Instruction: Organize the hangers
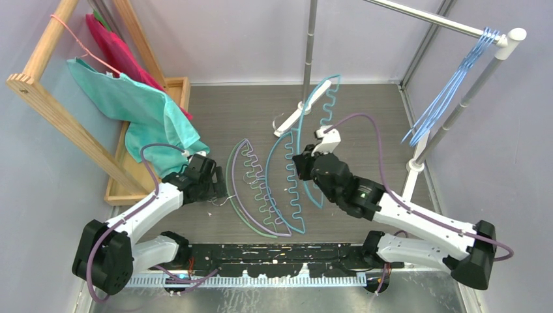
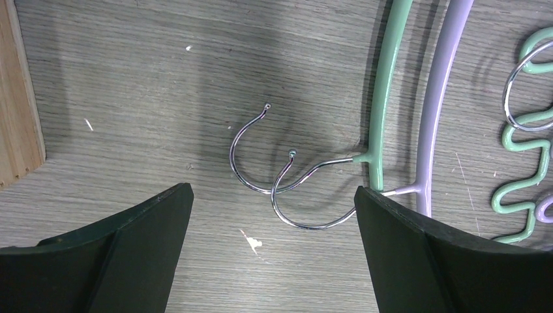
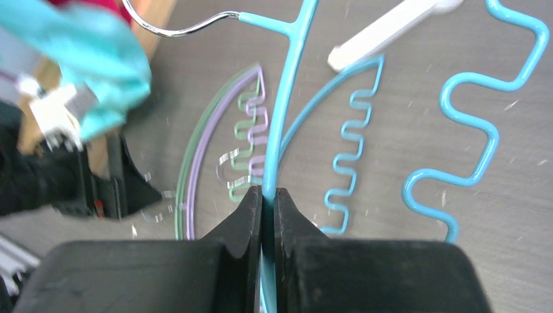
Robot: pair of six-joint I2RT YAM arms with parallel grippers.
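Right gripper (image 3: pixel 268 192) is clamped tight on the arched bar of a teal hanger (image 3: pixel 291 78), whose metal hook points away from it (a second teal hanger (image 3: pixel 380 73) lies flat on the table (image 3: pixel 508 215) just beside). Left gripper (image 2: pixel 272 193) hangs with jaws spread wide over the crossed hooks of the green hanger (image 2: pixel 385 85) and the lilac hanger (image 2: pixel 440 98), which lie nested together on the table. Several light-blue wire hangers (image 1: pixel 450 91) hang at the end of the metal rail (image 1: pixel 424 16).
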